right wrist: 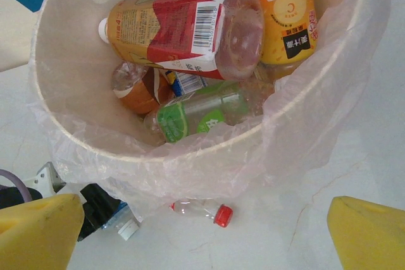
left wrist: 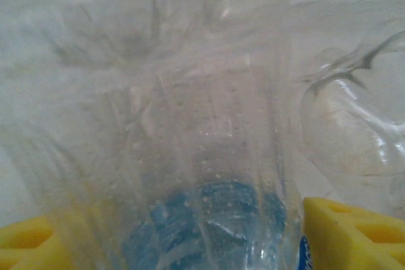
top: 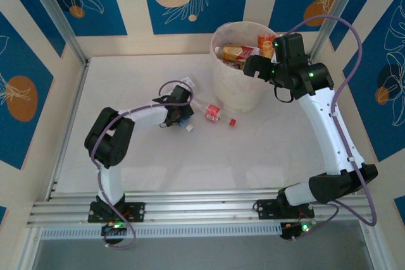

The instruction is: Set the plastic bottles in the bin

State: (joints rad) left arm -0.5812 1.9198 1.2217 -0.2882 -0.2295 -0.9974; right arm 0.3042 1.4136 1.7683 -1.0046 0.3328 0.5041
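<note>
We see the bin (top: 237, 96) holding several bottles (right wrist: 190, 26), our right gripper (right wrist: 204, 232) wide open above it, a red-capped bottle (top: 215, 114) lying beside it, our left gripper (top: 182, 120) astride a clear bottle (left wrist: 209, 156) nearby, grip we cannot tell.

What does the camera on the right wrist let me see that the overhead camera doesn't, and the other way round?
Right wrist view: it looks down into the bin, so you can make out a green-labelled bottle low in the pile and the barcode on the red-and-orange bottle lying on top.

Overhead view: the left arm and right arm whole, bases included, plus the rail they are bolted to.

Shared: the bin, bottles heaped inside it, and a red-capped bottle lying on the table near it.
</note>
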